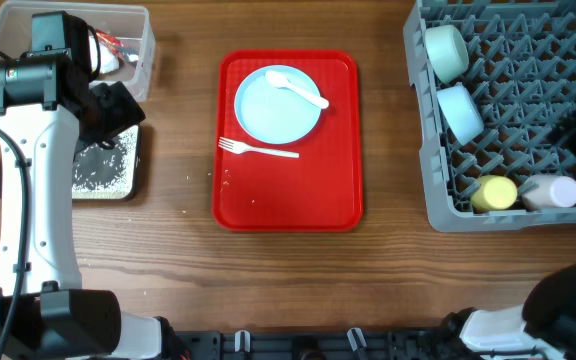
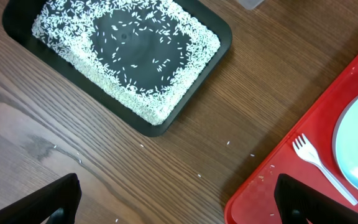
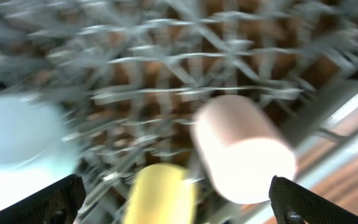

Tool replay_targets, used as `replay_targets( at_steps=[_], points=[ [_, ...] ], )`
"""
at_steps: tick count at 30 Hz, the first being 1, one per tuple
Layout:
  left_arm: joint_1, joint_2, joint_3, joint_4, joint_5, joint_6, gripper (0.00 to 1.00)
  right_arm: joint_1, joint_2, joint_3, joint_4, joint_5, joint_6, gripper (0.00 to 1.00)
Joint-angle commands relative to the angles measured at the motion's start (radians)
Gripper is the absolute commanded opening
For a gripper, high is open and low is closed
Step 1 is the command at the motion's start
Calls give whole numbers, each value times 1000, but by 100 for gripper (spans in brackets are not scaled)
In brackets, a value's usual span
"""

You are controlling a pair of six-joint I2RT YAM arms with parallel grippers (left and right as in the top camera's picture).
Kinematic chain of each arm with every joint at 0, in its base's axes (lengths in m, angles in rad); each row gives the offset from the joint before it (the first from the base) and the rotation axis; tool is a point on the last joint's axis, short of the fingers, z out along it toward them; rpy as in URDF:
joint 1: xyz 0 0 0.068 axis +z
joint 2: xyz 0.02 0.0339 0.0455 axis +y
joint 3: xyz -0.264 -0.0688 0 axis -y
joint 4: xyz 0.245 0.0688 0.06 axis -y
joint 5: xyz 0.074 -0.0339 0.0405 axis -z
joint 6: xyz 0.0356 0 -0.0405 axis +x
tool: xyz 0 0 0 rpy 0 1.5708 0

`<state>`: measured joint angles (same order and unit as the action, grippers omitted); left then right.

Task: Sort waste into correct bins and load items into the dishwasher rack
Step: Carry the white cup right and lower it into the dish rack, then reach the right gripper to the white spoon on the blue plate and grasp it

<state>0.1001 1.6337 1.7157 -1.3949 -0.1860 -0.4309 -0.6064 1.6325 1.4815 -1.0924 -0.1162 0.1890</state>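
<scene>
The left gripper (image 2: 179, 204) sits closest to the lens, its two dark fingers (image 2: 55, 202) at the bottom corners of the left wrist view. Its jaws are spread wide with only bare wood between them, holding nothing. It hangs just left of the red tray (image 1: 288, 200).

Further left of the red tray lies the black tray (image 2: 197, 93), with white rice grains (image 2: 73, 37) banked along its walls. A few stray grains (image 2: 227, 143) dot the table between the two trays. Beyond it stands the clear tub (image 1: 140, 60), with a red-and-white wrapper (image 1: 118, 44) inside, partly hidden by the arm.

On the red tray rest the light-blue plate (image 1: 276, 112), the spoon (image 1: 300, 90) lying across it and the fork (image 1: 258, 150) just beside its near edge.

Right of the red tray is the grey rack (image 1: 528, 150). It holds two bowls (image 1: 446, 50) (image 1: 460, 112), the yellow cup (image 1: 493, 192) and the pale cup (image 1: 550, 192), the cups upside down. The right gripper (image 3: 176, 202) hovers over these cups in a blurred view, jaws wide apart and gripping nothing.
</scene>
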Motion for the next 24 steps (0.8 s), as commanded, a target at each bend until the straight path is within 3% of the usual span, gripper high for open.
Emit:
replay_targets(
  at_steps=[1,6,12,24],
  points=[
    [3,8,3,3,-6,8,100,191,-140,84,1,-69,-43,100],
    [3,16,3,3,-6,8,100,488,-159,103,65,-66,27,100],
    [3,39,3,-1,-6,8,100,789,-44,102,243,-66,126,100],
    [3,50,3,-2,-5,8,100,967,341,103,517,-65,224,100]
  ],
)
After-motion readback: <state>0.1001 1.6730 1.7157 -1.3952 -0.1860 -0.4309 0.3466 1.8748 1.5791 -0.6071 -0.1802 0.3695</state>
